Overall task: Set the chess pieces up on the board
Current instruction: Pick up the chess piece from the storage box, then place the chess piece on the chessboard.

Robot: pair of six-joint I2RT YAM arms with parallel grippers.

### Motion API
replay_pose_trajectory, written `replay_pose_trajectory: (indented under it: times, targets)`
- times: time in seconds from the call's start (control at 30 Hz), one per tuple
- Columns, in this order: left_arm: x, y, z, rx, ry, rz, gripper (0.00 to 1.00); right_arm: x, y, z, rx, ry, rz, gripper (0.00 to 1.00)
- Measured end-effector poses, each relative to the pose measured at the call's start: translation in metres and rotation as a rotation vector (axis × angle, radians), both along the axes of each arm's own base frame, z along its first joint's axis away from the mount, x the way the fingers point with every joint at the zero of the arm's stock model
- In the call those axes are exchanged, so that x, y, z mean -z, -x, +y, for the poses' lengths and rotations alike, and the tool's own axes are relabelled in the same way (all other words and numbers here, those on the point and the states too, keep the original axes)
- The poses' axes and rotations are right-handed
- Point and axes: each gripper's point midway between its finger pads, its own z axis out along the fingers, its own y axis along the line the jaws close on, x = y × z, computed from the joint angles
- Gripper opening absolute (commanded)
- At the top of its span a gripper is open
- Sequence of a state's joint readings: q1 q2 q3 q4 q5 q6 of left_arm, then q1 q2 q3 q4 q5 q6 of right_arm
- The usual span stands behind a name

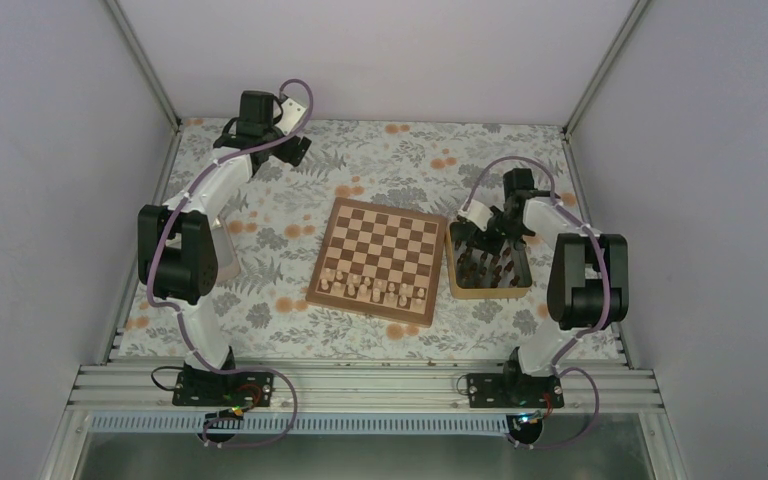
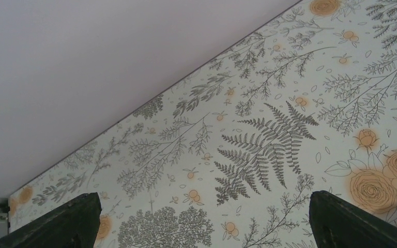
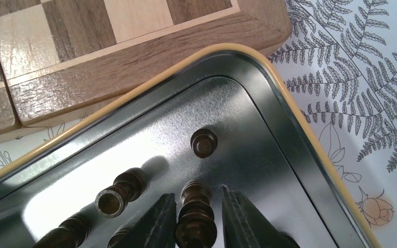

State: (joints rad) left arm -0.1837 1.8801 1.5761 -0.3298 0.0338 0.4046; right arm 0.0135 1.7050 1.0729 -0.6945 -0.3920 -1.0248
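Observation:
The board (image 1: 378, 258) lies mid-table, and its brown corner (image 3: 108, 72) shows in the right wrist view. Dark chess pieces (image 1: 485, 262) stand in a tan-rimmed metal tray (image 1: 488, 292) just right of it. My right gripper (image 3: 197, 192) is down in that tray with one upright dark piece (image 3: 195, 219) between its fingers. The left finger is against it and a thin gap shows at the right finger. Another dark piece (image 3: 204, 143) stands just beyond, and a third (image 3: 119, 194) leans at the left. My left gripper (image 2: 201, 222) hovers wide open over the far-left table.
A row of pale chessmen (image 1: 375, 290) stands along the board's near edge. The tray's rim (image 3: 300, 103) runs beyond my right fingers, almost touching the board's corner. The floral tablecloth (image 2: 269, 144) lies under the left gripper, by the back wall.

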Motion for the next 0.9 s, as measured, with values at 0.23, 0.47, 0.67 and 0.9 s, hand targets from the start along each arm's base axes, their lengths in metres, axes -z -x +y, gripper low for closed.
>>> replay_pose_trajectory:
  times: [0.23,0.47,0.67,0.9]
  targets:
    - [0.002,0.001,0.000,0.002,-0.003,0.004,1.00,0.000,-0.001,-0.002,0.009,0.021,-0.004,0.10]
    - [0.002,0.001,0.000,0.002,-0.002,0.004,1.00,-0.026,-0.001,-0.006,0.017,0.045,-0.046,0.07]
    - [0.002,0.001,0.000,0.003,-0.002,0.004,1.00,-0.096,-0.027,0.001,0.005,0.034,-0.189,0.06]
    - [0.002,0.001,0.000,0.002,-0.004,0.003,1.00,-0.147,-0.062,0.058,-0.116,-0.033,-0.293,0.07]
